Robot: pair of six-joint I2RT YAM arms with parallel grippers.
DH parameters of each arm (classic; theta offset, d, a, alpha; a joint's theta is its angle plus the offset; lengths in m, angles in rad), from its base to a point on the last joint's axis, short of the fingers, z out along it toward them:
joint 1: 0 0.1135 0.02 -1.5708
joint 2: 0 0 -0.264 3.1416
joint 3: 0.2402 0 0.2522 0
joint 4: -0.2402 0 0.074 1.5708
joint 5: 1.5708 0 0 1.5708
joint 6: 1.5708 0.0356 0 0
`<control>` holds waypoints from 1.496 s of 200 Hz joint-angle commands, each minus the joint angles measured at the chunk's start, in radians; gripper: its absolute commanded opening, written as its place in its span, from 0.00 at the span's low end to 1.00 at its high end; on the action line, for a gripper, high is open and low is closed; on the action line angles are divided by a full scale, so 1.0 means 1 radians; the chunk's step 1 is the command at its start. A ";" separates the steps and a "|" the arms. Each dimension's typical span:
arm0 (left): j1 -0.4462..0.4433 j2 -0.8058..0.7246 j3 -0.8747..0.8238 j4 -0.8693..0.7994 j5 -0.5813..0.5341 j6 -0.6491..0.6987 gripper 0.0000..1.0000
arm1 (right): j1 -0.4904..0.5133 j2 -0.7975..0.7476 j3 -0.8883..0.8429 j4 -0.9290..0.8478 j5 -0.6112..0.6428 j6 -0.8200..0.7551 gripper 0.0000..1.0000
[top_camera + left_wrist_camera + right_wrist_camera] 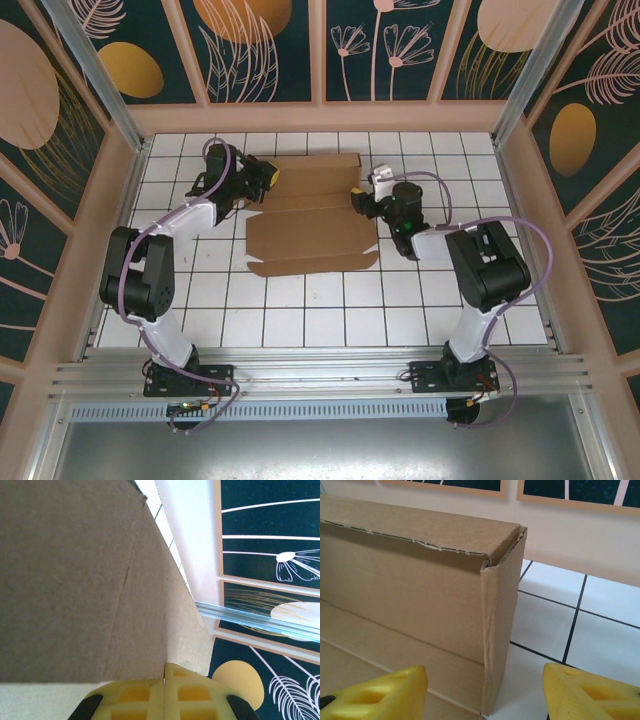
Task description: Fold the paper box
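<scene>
Fingers [380,692] of the right gripper [484,680] stand wide apart, straddling the raised end corner of the paper box [410,595], probably to square that wall. Opposite, the left gripper [164,685] is closed, its yellow pads seemingly pinching a wall edge to hold it upright. Plain brown cardboard, matte, creased and ragged along one torn edge, the box lies mid-way across the white tiled table [300,310], its near flaps flat.

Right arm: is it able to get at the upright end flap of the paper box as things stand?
Probably yes. The right gripper is open, with a finger to either side of the paper box end flap. There is bare tile beside the flap and nothing in between.
</scene>
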 commanded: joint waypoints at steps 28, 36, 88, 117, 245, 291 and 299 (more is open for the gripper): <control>0.000 0.030 0.046 -0.012 -0.012 -0.023 0.00 | 0.038 0.106 0.175 -0.073 0.140 -0.049 0.58; 0.000 0.030 0.048 -0.012 -0.012 -0.026 0.00 | 0.042 0.120 0.193 -0.087 0.144 -0.050 0.56; -0.001 0.026 0.049 -0.003 -0.006 -0.029 0.00 | 0.051 0.186 0.263 -0.160 0.213 -0.033 0.42; 0.000 0.023 0.046 0.002 -0.001 -0.031 0.00 | 0.052 0.201 0.272 -0.169 0.219 -0.021 0.35; 0.000 -0.001 0.011 0.021 0.004 -0.039 0.00 | 0.065 0.256 0.359 -0.192 0.273 -0.011 0.00; 0.000 -0.009 0.012 0.022 0.001 -0.043 0.00 | 0.121 0.254 0.357 -0.194 0.436 -0.064 0.00; 0.000 -0.008 0.015 0.021 0.001 -0.042 0.00 | 0.130 0.253 0.352 -0.192 0.467 -0.067 0.00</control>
